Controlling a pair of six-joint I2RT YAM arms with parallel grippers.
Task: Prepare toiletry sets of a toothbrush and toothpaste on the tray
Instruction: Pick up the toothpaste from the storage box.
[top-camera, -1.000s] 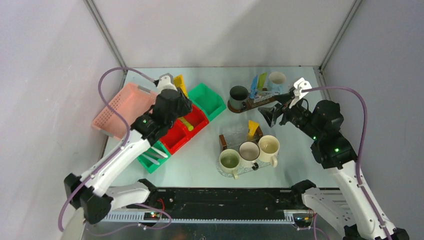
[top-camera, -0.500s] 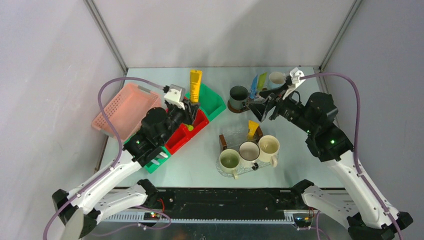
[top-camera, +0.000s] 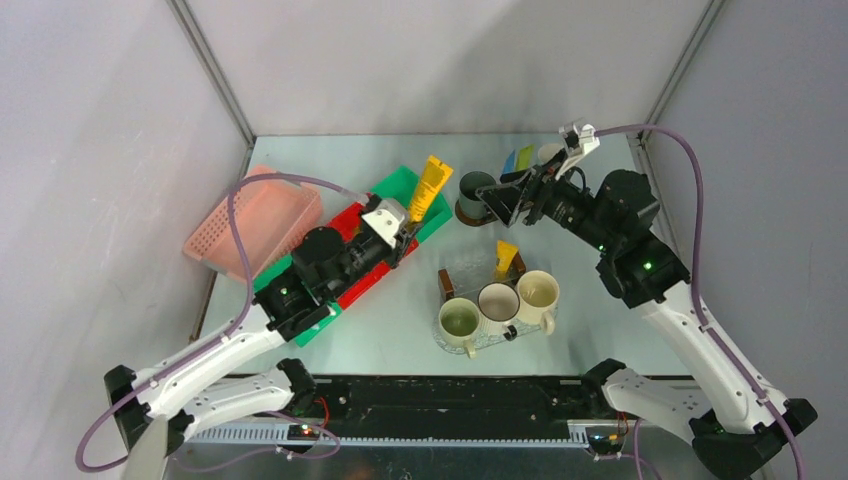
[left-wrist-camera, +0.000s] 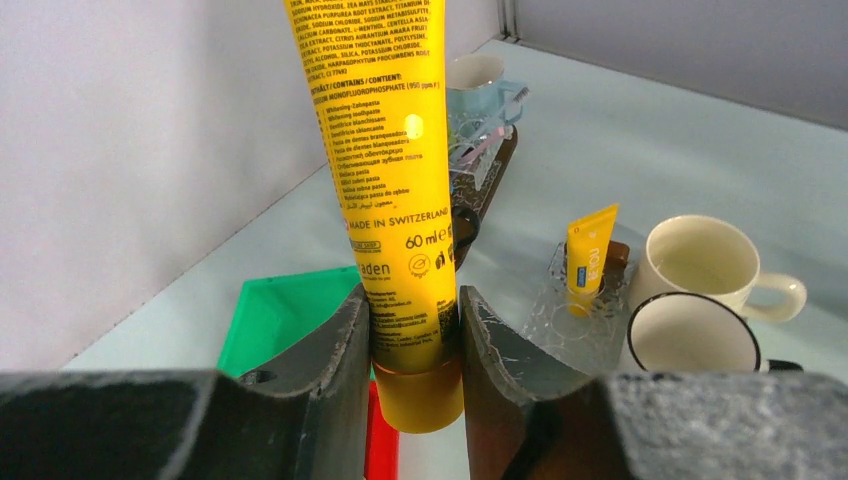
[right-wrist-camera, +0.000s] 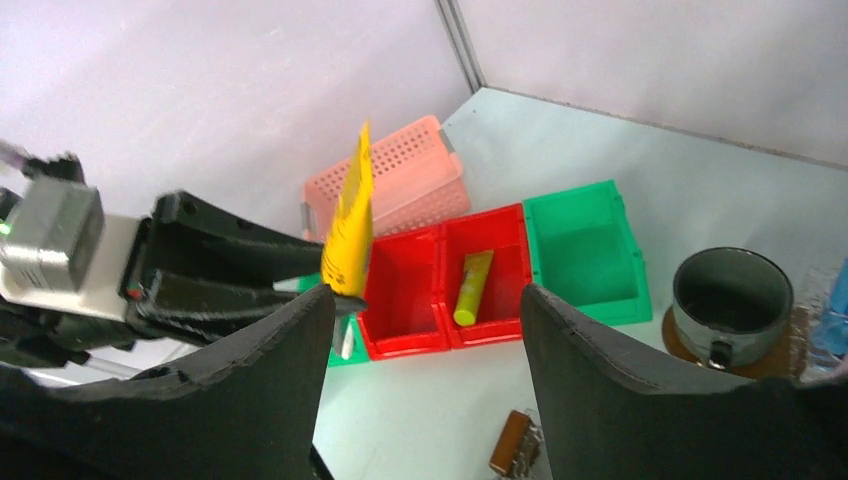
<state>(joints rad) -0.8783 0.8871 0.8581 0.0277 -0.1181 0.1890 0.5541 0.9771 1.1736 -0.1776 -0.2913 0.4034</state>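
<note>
My left gripper (top-camera: 408, 228) is shut on the cap end of a yellow toothpaste tube (top-camera: 429, 187), held tilted above the green bin (top-camera: 425, 215). In the left wrist view the tube (left-wrist-camera: 385, 150) stands upright between my fingers (left-wrist-camera: 330, 350). The near tray (top-camera: 468, 272) holds three mugs (top-camera: 498, 300) and a small yellow tube (top-camera: 506, 260). My right gripper (top-camera: 503, 203) hovers open and empty by the dark mug (top-camera: 476, 187) on the far tray (top-camera: 468, 215). A slim pale toothbrush end (right-wrist-camera: 346, 340) shows in the near green bin.
Red bins (right-wrist-camera: 440, 270) hold a yellow-green tube (right-wrist-camera: 472, 287). A pink basket (top-camera: 250, 215) sits at the left. Blue and green tubes (top-camera: 516, 160) and a pale mug (top-camera: 549, 153) stand on the far tray, close behind my right arm.
My left arm has swung the yellow tube rightward and higher, still over the bins. My right gripper has moved left over the far tray, its jaws a little narrower.
</note>
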